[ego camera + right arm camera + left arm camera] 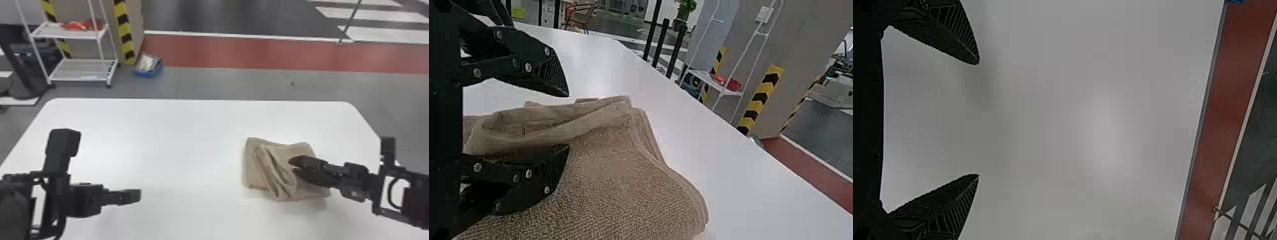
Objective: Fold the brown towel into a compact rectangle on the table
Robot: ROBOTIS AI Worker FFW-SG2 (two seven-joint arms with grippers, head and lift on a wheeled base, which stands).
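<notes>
The brown towel (255, 166) lies bunched in overlapping folds on the right half of the white table (178, 143). My right gripper (291, 165) is over the towel's right part, its fingers parted. In the right wrist view, the right gripper (568, 121) stands open around a raised fold of the towel (629, 185), one finger against the cloth and the other above it. My left gripper (135, 196) is over the table's left side, away from the towel. The left wrist view has the left gripper (979, 119) wide open with bare tabletop between its fingers.
Beyond the table's far edge, a white wire shelf (79, 70) and a blue bin (148, 74) stand on the floor. A striped pillar (126, 32) rises beside the shelf.
</notes>
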